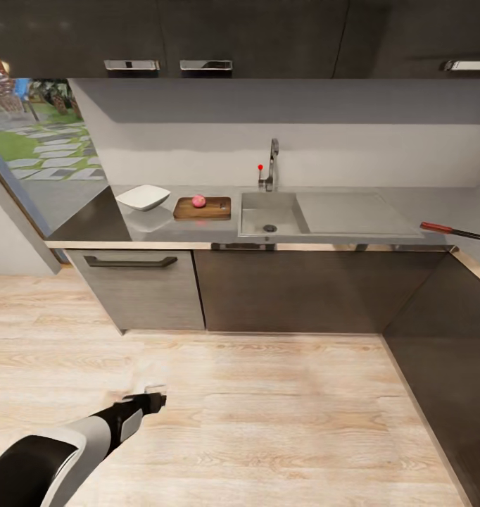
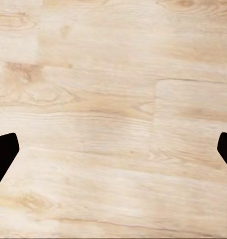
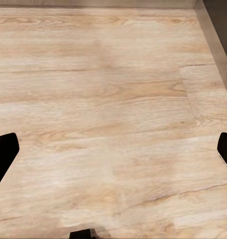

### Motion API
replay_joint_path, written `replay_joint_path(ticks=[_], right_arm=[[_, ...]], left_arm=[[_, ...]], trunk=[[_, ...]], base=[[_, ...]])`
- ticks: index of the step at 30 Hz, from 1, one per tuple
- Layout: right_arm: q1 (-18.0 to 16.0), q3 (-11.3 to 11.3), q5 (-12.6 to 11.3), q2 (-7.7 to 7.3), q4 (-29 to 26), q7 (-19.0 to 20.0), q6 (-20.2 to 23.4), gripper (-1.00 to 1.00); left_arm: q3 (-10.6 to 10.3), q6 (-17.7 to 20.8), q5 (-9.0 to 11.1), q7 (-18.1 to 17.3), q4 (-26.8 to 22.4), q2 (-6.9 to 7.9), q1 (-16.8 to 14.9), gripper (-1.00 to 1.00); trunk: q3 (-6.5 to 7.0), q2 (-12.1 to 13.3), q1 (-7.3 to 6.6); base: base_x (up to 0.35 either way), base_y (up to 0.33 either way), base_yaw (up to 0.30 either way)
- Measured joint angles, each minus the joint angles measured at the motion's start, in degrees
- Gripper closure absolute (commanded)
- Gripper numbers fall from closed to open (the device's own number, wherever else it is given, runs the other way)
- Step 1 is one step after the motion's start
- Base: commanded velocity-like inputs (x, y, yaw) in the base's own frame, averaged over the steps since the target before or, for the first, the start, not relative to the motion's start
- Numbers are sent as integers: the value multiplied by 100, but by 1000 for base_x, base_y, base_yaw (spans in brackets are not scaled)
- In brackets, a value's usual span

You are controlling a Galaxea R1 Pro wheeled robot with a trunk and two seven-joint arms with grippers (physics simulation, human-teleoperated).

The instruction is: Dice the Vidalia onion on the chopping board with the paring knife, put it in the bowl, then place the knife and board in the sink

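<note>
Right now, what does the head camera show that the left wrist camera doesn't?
Head view: the countertop with the sink, bowl, the onion on the chopping board, and the knife at the far right.
Left wrist view: the open left gripper fingertips up close, holding nothing.
Both: the pale wood floor.

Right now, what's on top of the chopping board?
One whole onion, pinkish and uncut, sits on the chopping board, left of centre. The rest of the board's top is bare. The patch under the onion is hidden.
</note>
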Motion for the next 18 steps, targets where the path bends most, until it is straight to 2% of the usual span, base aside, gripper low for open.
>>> replay_joint_path(ticks=[2, 3, 4, 5, 6, 11, 13, 17, 18], right_arm=[[0, -8, 4, -47, -42, -5, 49, -100], [0, -9, 5, -74, -78, -5, 105, -100], [0, -9, 7, -95, -135, -7, 189, -100], [-1, -10, 9, -114, -275, -8, 375, -100], [-1, -7, 9, -121, -417, -9, 538, -100], [-1, -1, 5, -133, -1264, -13, 1440, -100], [-1, -6, 1, -133, -1731, -3, 1867, -100], [0, -6, -9, -133, -2253, 18, 2344, -100], [-1, -4, -11, -133, -2342, 30, 2425, -100]], left_arm=[[0, -151, 2, -2, -4, 5, 171, -100], [0, -395, 7, -4, -6, 8, 269, -100], [0, -778, 12, -6, -2, 7, 376, -100], [1, -1368, 21, -11, 2, 2, 545, -100], [1, -1700, 24, -14, 3, -3, 657, -100], [2, -2941, 45, -27, 6, -19, 1188, -100], [2, -3673, 44, -17, 6, -38, 1494, -100], [-4, -4840, 38, 6, 9, -100, 1960, -100], [-6, -5240, 37, 15, 11, -133, 2109, -100]], trunk=[[0, 0, 0], [0, 0, 0], [0, 0, 0], [0, 0, 0], [0, 0, 0], [0, 0, 0], [0, 0, 0], [0, 0, 0], [0, 0, 0]], base=[[0, 0, 0], [0, 0, 0], [0, 0, 0], [0, 0, 0], [0, 0, 0], [0, 0, 0], [0, 0, 0], [0, 0, 0], [0, 0, 0]])
